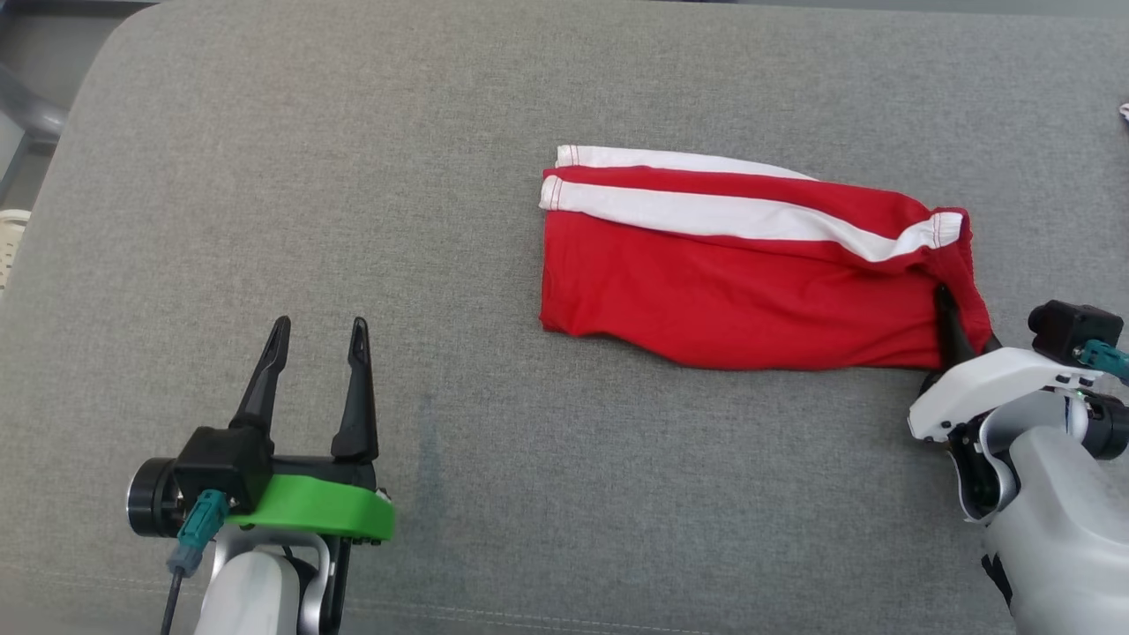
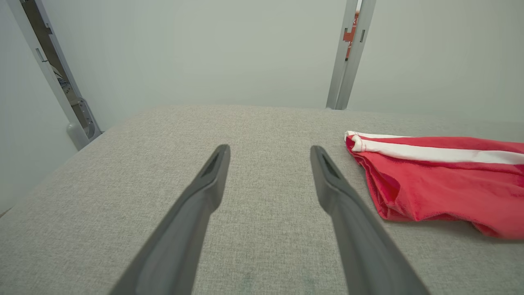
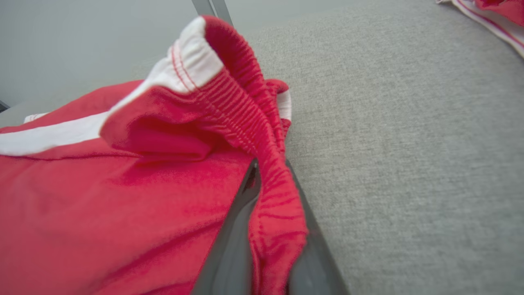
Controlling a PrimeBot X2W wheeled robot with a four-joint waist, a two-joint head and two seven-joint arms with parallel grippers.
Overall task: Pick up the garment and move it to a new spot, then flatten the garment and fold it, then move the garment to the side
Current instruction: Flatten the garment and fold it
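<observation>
So, the garment is a pair of red shorts with white side stripes, folded flat on the grey fabric-covered desk, a bit right of the middle and nearer the right edge. From the head view its long axis runs left to right across the desk: leg hems point to the robot's left, and the elastic waistband is at the right end.

The right gripper is at the waistband end. From the head you only really catch one dark finger lying on top of the cloth. The right wrist view gives the detail: the two fingers sit on either side of the bunched waistband, pinching it between them. That view also catches another red-and-white bit of cloth by the desk's far edge.

The left gripper is over the bare front-left part of the desk, well apart from the garment, with its fingers spread wide and nothing between them. Its wrist view adds the hem end of the shorts off to one side, plus a metal post and pale wall past the far edge.
</observation>
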